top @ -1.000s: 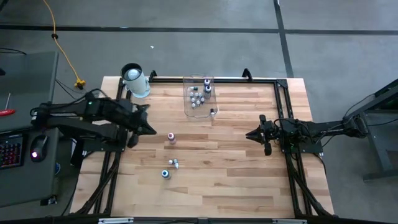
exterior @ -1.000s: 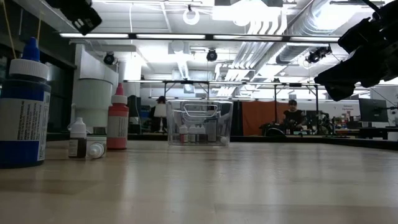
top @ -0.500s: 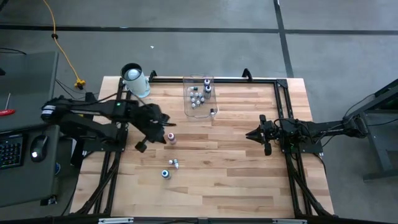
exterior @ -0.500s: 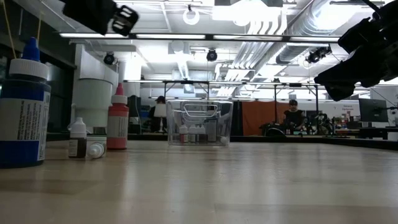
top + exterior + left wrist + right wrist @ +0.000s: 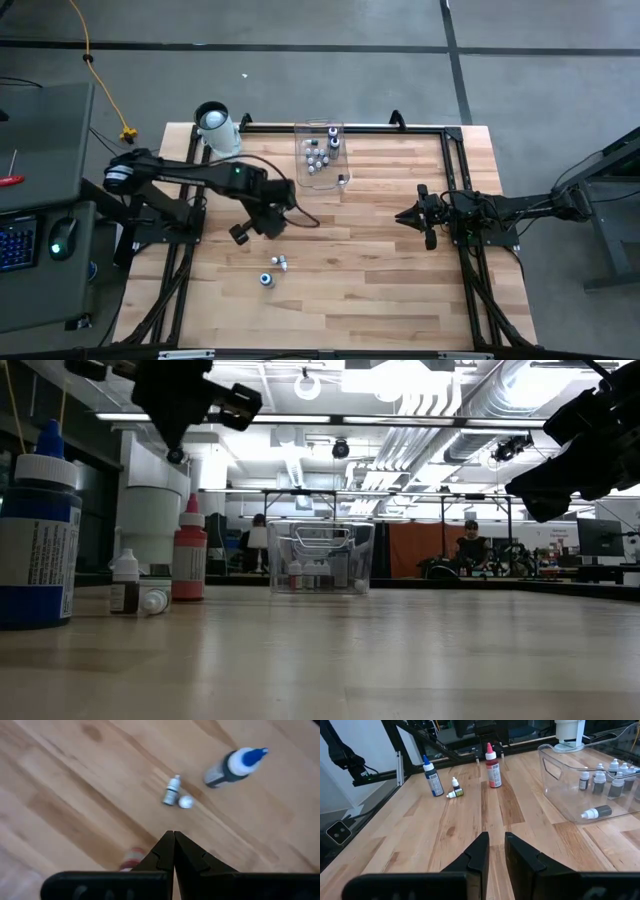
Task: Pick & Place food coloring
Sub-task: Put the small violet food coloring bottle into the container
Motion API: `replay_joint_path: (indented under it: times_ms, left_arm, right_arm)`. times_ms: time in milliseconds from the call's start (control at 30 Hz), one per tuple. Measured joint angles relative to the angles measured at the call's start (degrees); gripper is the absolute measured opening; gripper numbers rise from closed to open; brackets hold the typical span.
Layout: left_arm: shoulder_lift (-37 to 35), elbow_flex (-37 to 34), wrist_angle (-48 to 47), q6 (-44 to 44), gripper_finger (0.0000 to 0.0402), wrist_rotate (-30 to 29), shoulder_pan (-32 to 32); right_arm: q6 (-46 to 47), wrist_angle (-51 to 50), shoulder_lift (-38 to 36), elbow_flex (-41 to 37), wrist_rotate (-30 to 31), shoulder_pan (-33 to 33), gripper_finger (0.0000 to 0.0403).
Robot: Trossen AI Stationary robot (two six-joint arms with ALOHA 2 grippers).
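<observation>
Left end effector (image 5: pixel 273 222) hovers near two bottles (image 5: pixel 274 271).

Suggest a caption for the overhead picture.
Left gripper, shut, hovers over the red bottle; two small bottles lie nearby.

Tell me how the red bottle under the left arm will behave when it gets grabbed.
The red bottle stands upright, tall and narrow with a pointed cap, so a sideways knock would probably tip it. Its round body would then likely roll on the bare wooden table. It looks like light plastic; the shut left hand above it must open first.
</observation>
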Motion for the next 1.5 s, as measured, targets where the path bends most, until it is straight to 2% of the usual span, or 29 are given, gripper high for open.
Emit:
replay_joint_path:
  times_ms: [100, 300, 533, 633, 733, 833, 933, 1067, 1500]
  left_arm:
    - [1.04, -0.02, -0.24, -4.39, 0.0001, -0.45, -1.75]
    - [2.21, -0.1, 0.29, -21.34, 0.0018, -2.1, -3.2]
    - [3.1, -0.07, 1.65, -42.81, 0.0107, -3.69, -4.69]
    - [3.39, -0.13, 0.89, -47.3, 0.0146, -4.31, -5.38]
    - [3.23, -0.26, 1.33, -46.67, 0.0175, -4.65, -6.48]
    - [3.06, -2.4, 3.1, -41.86, 0.0187, -6.4, -8.32]
    - [2.38, -5.79, 5.71, -38.47, 0.0189, -8.31, -9.77]
    - [1.89, -8.56, 9.49, -38.16, 0.0189, -12.61, -10.68]
    - [1.81, -17.39, 20.15, -37.22, 0.0189, -11.95, -13.37]
  right_arm:
    - [0.0, 0.0, 0.0, 0.0, 0.0, 0.0, 0.0052]
    - [0.0, 0.02, -0.01, 0.0, 0.0, -0.02, 0.0047]
    - [0.01, 0.04, -0.07, 0.0, 0.01, -0.01, 0.005]
    - [0.01, 0.04, -0.02, 0.0, 0.01, 0.0, 0.0052]
    - [0.02, 0.04, -0.02, 0.0, 0.01, -0.02, 0.0052]
    - [0.02, 0.04, -0.02, 0.0, 0.01, -0.01, 0.0049]
    - [0.0, 0.04, -0.02, 0.0, 0.0, -0.02, 0.0047]
    - [0.02, 0.04, -0.02, 0.0, 0.0, 0.0, 0.0047]
    - [0.0, 0.04, -0.02, 0.0, 0.02, 0.0, 0.0049]
